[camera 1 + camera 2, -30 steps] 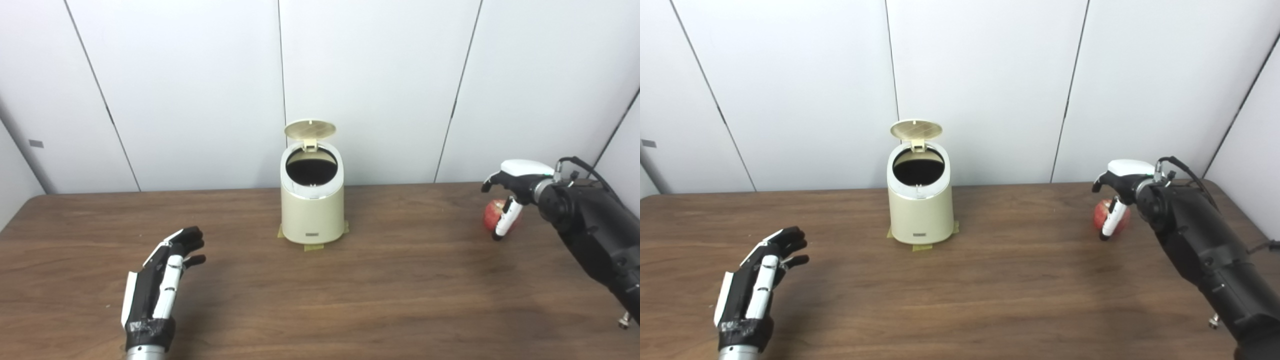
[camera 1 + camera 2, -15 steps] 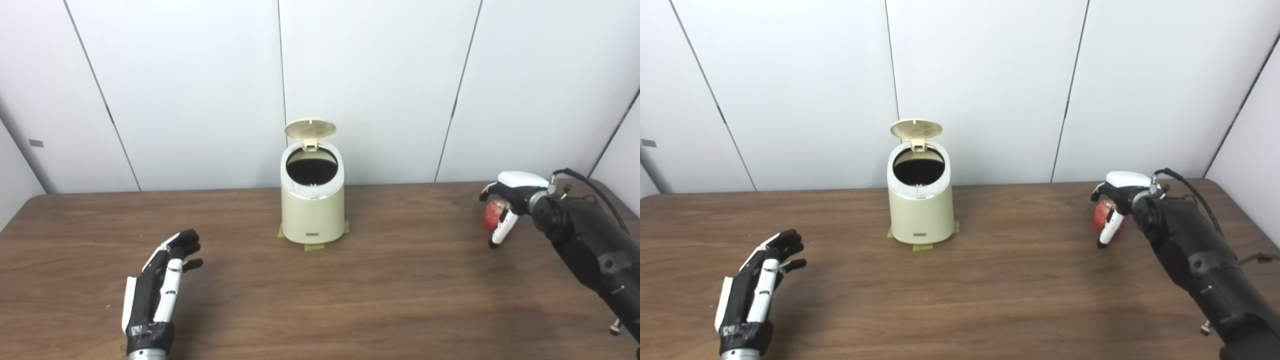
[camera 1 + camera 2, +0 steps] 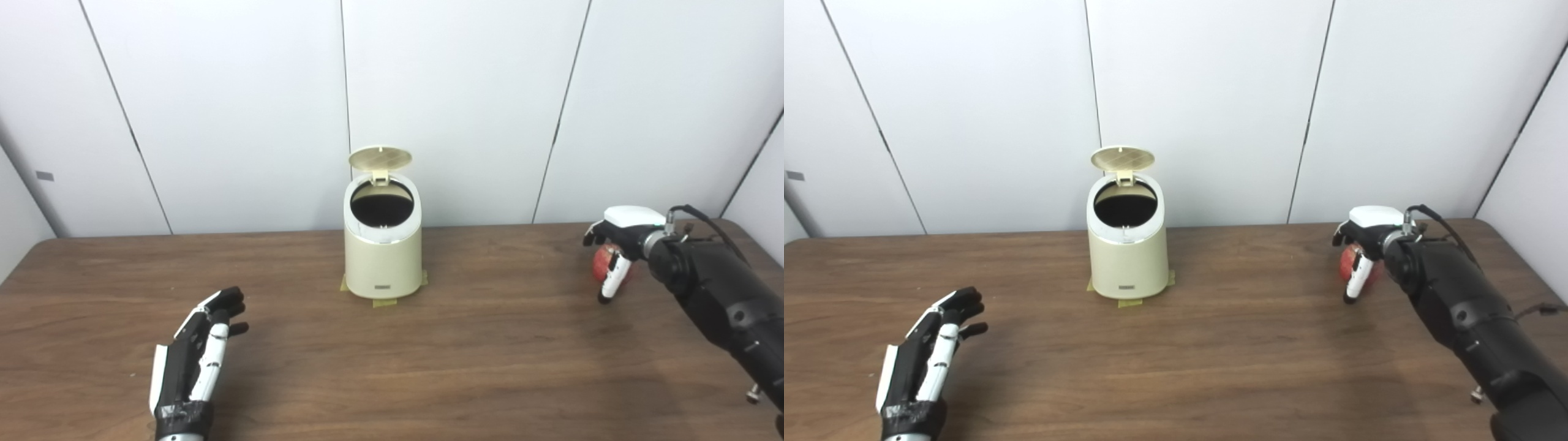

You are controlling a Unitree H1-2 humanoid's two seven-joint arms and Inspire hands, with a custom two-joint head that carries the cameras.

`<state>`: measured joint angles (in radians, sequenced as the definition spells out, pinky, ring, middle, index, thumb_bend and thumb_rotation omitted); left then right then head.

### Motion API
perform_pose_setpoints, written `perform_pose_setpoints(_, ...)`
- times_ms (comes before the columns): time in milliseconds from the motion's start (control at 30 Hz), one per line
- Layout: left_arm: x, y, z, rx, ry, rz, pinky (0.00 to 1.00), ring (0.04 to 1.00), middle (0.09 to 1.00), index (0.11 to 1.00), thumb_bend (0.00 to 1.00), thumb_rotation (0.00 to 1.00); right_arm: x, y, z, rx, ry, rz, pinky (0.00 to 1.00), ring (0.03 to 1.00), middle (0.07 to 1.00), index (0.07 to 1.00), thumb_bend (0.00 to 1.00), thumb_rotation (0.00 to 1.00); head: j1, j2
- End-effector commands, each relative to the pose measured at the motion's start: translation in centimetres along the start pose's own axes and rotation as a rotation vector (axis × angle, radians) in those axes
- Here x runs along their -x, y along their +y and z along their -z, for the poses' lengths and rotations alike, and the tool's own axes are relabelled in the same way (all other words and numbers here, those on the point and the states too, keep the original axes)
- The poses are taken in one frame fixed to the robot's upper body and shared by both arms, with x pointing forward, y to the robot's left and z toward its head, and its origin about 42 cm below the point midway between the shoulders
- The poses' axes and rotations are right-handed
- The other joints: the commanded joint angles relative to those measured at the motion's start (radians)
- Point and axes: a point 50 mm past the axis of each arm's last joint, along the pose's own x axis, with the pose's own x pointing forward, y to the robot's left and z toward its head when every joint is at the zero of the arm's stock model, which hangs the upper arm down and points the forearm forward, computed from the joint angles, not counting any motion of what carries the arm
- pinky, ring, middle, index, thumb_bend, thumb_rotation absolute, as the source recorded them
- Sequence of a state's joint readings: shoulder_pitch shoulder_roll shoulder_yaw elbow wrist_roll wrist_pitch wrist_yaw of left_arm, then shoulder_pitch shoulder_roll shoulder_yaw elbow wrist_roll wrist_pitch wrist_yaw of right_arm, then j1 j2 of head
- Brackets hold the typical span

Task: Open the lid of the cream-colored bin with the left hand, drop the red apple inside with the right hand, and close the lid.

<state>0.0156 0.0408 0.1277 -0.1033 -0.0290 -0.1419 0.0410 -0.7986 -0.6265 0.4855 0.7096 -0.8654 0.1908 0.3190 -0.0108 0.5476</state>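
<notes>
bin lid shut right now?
No, the lid stands tipped up at the back of the cream-colored bin, leaving its dark round opening exposed.

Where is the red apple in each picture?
Left eye view: the red apple is at the far right, under the right hand.
Right eye view: the apple sits right of centre.
Shared landmark: the cream-colored bin, lid up, left of it.

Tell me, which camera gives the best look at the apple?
Neither by much. The left eye view shows slightly more of the red apple beside the right hand; the right eye view shows it equally covered.
</notes>
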Motion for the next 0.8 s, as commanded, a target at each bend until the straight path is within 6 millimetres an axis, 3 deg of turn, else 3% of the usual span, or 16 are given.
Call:
perform_pose_setpoints(0,-0.8,-0.3,-1.5,0.002,-0.091,-0.004,0.71,0.793,0.791,0.750,0.34,0.64,-0.4,-1.9,1.4,0.063,0.129,0.067,0.26,0.368,0.521,0.543,0.60,0.02,-0.001,0.001)
perform_pose_setpoints(100,-0.9,-0.4,-1.7,0.001,-0.095,0.000,0.70,0.791,0.790,0.748,0.34,0.65,-0.9,-1.5,1.3,0.087,0.170,0.119,0.20,0.293,0.481,0.498,0.54,0.00,0.000,0.001)
perform_pose_setpoints(233,-0.9,-0.4,-1.7,0.002,-0.095,0.001,0.70,0.793,0.791,0.747,0.31,0.63,-0.9,-1.2,1.3,0.067,0.158,0.181,0.26,0.344,0.477,0.490,0.53,0.00,-0.005,-0.001)
perform_pose_setpoints(333,-1.0,-0.4,-1.5,0.001,-0.093,0.002,0.71,0.791,0.788,0.741,0.30,0.63,-0.8,-1.3,1.2,0.045,0.156,0.202,0.27,0.371,0.415,0.519,0.52,0.00,-0.004,-0.004)
perform_pose_setpoints(433,-1.0,-0.3,-1.5,-0.004,-0.088,0.001,0.71,0.796,0.788,0.742,0.32,0.64,-0.5,-1.6,1.1,0.009,0.138,0.234,0.22,0.323,0.470,0.493,0.53,0.00,-0.006,-0.004)
perform_pose_setpoints(633,-1.0,-0.2,-1.4,-0.006,-0.083,0.004,0.71,0.794,0.789,0.751,0.33,0.64,0.4,-2.7,0.0,-0.042,0.127,0.251,0.25,0.368,0.482,0.491,0.53,0.00,-0.008,-0.004)
perform_pose_setpoints(667,-1.0,-0.2,-1.4,-0.006,-0.082,0.006,0.71,0.795,0.790,0.753,0.33,0.65,0.7,-3.2,-0.3,-0.039,0.112,0.254,0.27,0.394,0.449,0.503,0.53,0.00,-0.007,0.000)
perform_pose_setpoints(767,-1.0,-0.2,-1.4,-0.003,-0.081,0.005,0.70,0.793,0.791,0.754,0.34,0.64,2.5,-4.8,-1.9,-0.007,0.024,0.303,0.35,0.460,0.466,0.495,0.53,0.00,-0.007,0.003)
